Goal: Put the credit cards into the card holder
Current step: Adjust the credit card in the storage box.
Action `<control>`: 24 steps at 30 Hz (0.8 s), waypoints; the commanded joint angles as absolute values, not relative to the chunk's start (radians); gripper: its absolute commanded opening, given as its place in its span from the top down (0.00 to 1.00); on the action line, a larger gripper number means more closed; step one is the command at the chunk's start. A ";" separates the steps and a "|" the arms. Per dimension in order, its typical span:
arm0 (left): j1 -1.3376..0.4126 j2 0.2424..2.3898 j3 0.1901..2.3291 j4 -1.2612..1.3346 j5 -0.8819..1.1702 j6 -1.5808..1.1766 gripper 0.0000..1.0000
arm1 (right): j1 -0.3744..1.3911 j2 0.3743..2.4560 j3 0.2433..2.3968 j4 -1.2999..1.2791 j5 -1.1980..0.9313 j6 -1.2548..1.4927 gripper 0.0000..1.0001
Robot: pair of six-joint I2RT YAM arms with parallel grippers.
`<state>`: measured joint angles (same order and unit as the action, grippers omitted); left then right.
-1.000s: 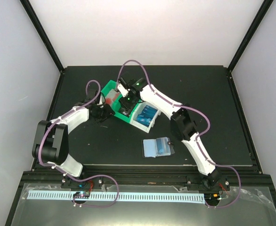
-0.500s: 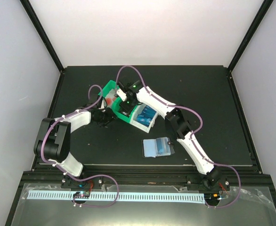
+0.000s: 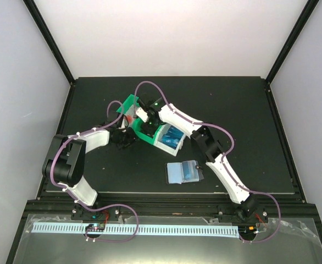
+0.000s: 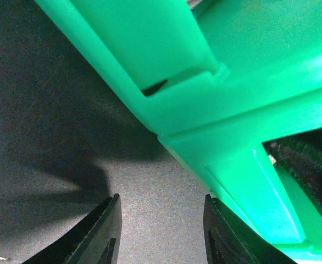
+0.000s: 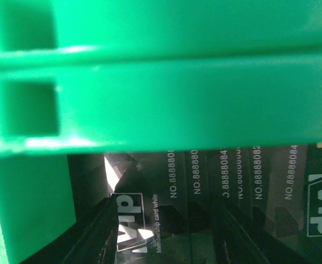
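Work is looking barely begun: cards [image 5: 205, 187] are lying in the bin [image 3: 129, 103] under the open right pincer [image 5: 166, 231], left pincer [image 4: 161, 225] gaping empty beside it, holder [image 3: 182, 172] waiting lower centre.

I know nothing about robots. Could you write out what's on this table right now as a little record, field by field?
Green bin: slightly left of centre; holds dark cards printed VIP
White bin: against the green bin; holds blue cards
Card holder: lying open, apart from both bins, nearer the arms
Left gripper: open, empty, low over the table beside the green bin's outer wall
Right gripper: open, reaching into the green bin, just above the dark cards
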<state>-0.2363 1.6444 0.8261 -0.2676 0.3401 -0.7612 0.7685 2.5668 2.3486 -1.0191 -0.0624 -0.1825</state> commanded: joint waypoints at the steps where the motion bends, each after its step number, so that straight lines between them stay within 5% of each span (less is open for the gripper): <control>1: -0.242 1.617 0.825 -0.227 0.331 -0.763 0.57 | 0.756 2.513 2.230 -1.073 -0.045 -0.224 0.51; 24: -0.328 1.749 0.947 -0.249 0.337 -0.815 0.57 | 0.694 2.535 2.296 -1.208 -0.381 -0.247 0.55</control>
<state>-0.3058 1.7176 0.8928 -0.2691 0.3435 -0.7944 0.6880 2.5088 2.2654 -1.1191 -0.2474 -0.2459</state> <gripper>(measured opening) 0.430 0.465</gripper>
